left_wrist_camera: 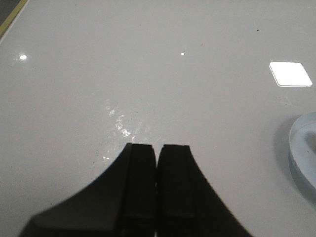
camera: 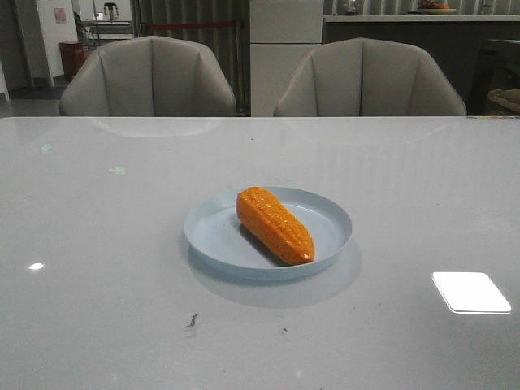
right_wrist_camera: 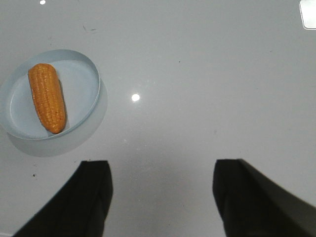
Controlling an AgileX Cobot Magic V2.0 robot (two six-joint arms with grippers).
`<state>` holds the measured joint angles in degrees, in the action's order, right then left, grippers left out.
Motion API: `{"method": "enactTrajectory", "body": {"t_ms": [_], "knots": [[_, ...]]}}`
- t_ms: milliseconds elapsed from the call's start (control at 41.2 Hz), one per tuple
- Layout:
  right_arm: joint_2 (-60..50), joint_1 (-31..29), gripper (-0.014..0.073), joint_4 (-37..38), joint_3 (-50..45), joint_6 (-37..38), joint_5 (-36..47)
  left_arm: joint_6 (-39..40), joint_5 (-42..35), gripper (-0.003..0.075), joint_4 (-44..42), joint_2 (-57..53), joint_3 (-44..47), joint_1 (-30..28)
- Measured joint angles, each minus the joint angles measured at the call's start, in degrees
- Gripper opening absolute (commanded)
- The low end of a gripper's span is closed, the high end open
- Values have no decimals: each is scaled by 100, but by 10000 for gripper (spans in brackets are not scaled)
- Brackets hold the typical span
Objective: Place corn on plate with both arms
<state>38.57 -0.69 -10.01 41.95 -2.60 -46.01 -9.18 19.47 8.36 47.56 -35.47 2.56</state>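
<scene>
An orange-yellow corn (camera: 275, 224) lies diagonally inside the pale-blue plate (camera: 213, 228) at the middle of the table, tapered end toward the front right. The right wrist view shows the same corn (right_wrist_camera: 47, 97) resting in the plate (right_wrist_camera: 84, 84), well away from my right gripper (right_wrist_camera: 162, 163), which stands open over bare table with nothing between its fingers. My left gripper (left_wrist_camera: 158, 145) is shut with nothing in it, above bare table; only an edge of the plate (left_wrist_camera: 301, 158) shows in the left wrist view. Neither arm appears in the front view.
The glossy white table (camera: 97, 244) reflects ceiling lights, with a bright patch (camera: 471, 292) at the front right. Two grey chairs (camera: 148, 77) (camera: 370, 77) stand behind the far edge. A small dark speck (camera: 192, 321) lies in front of the plate.
</scene>
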Motion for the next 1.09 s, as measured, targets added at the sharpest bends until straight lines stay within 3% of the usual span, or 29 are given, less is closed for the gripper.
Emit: {"method": "enactTrajectory", "body": {"t_ms": [291, 559, 826, 1093], "knots": [[0, 0, 545, -9, 0, 0, -10, 0, 0, 94, 0, -67, 14, 0], [0, 0, 545, -9, 0, 0, -11, 0, -136, 94, 0, -1223, 828, 0], [0, 0, 545, -9, 0, 0, -21, 0, -1179, 94, 0, -2879, 2295, 0], [0, 0, 545, -9, 0, 0, -21, 0, -2209, 94, 4, -3409, 3351, 0]]}}
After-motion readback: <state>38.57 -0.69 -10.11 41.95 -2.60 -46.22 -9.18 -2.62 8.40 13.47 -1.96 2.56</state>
